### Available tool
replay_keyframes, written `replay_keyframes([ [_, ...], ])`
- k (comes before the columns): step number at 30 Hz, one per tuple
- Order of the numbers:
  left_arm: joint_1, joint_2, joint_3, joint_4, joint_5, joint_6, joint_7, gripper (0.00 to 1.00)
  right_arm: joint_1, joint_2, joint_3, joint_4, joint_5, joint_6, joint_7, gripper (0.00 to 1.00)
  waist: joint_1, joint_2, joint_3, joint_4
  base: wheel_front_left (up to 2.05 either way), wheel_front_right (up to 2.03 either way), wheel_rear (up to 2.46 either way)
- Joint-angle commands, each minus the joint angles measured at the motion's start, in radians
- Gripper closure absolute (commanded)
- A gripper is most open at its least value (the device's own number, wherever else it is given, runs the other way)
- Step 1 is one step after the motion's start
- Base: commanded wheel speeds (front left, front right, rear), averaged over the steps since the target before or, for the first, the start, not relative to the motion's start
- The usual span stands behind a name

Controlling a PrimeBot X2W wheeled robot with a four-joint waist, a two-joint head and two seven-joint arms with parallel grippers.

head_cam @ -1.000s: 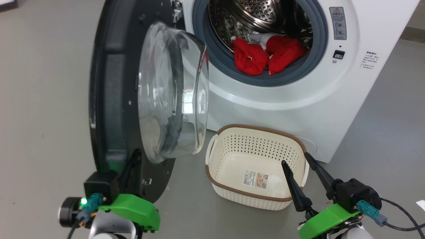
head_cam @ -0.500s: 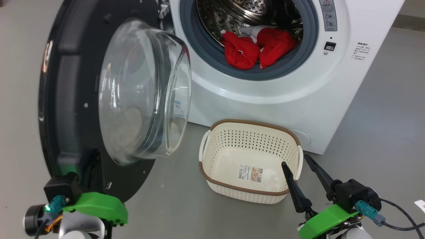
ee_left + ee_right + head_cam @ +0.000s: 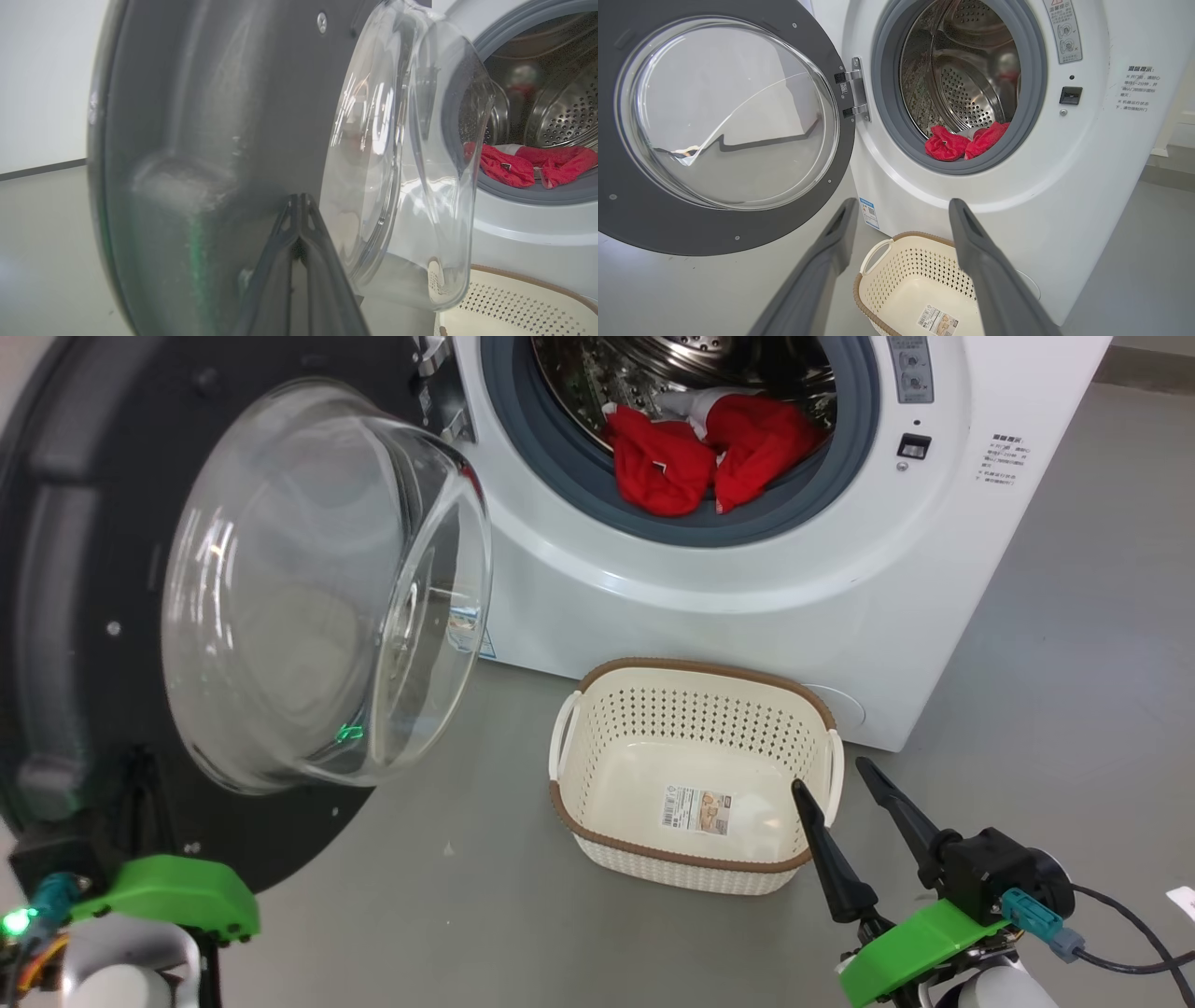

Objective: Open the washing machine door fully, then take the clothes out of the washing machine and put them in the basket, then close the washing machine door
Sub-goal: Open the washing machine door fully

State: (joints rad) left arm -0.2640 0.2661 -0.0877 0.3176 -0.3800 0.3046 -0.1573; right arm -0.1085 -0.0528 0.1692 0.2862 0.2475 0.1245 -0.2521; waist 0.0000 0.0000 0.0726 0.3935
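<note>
Door-opening stage of the task, with the swing near its end. Washing machine door [image 3: 56, 569] has turned further out on its hinge over the last second, from an angled view in the head camera to showing its inner face and glass bowl [image 3: 308, 588] more squarely. The head view has shifted as well, so part of the change is the camera's.

Left gripper [image 3: 297, 205]: fingers closed together on nothing, tips at the door's dark inner face just beside the bowl, apparently pushing it.

Right gripper [image 3: 831, 777]: fingers spread wide and empty, close by the right end of the basket [image 3: 691, 667].

Basket: empty, on the floor [image 3: 485, 915] in front of the washing machine [image 3: 747, 579], below its opening.

Clothes [image 3: 709, 457]: red, lying at the front lip of the drum [image 3: 966, 88], untouched.

Judgement: the opening now looks unobstructed, so the first step seems almost complete and the right arm has a free path to the clothes
</note>
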Motion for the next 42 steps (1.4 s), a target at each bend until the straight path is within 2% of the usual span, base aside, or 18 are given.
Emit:
replay_keyframes([
  [1,-0.058,0.064,0.067,-0.005,-0.006,0.014,-0.011,1.0,-0.036,0.003,0.018,-0.031,-0.006,0.006,0.003,0.0,0.0,0.0,0.004,0.0,0.0,0.0,0.0],
  [8,-0.105,0.102,0.101,0.071,-0.033,-0.008,-0.027,1.0,-0.038,0.003,0.019,-0.052,-0.022,0.006,0.016,0.0,0.0,0.0,0.024,-0.005,0.0,0.0,0.0],
  [12,-0.15,0.105,0.121,0.145,-0.068,-0.039,-0.045,1.0,-0.04,0.003,0.021,-0.07,-0.04,0.006,0.03,0.0,0.0,0.0,0.046,-0.011,0.0,0.0,0.0],
  [22,-0.246,0.114,0.126,0.287,-0.077,-0.07,-0.082,1.0,-0.042,0.003,0.017,-0.105,-0.074,0.006,0.058,0.0,0.0,0.0,0.082,-0.02,0.0,0.0,0.0],
  [36,-0.324,0.123,0.152,0.471,-0.073,-0.076,-0.103,1.0,-0.043,0.003,0.022,-0.108,-0.08,0.006,0.072,0.0,0.0,0.0,0.081,-0.031,0.0,0.0,0.0],
  [42,-0.328,0.131,0.179,0.48,-0.054,-0.068,-0.104,1.0,-0.044,0.003,0.025,-0.104,-0.073,0.006,0.071,0.0,0.0,0.0,0.072,-0.039,0.0,0.0,0.0],
])
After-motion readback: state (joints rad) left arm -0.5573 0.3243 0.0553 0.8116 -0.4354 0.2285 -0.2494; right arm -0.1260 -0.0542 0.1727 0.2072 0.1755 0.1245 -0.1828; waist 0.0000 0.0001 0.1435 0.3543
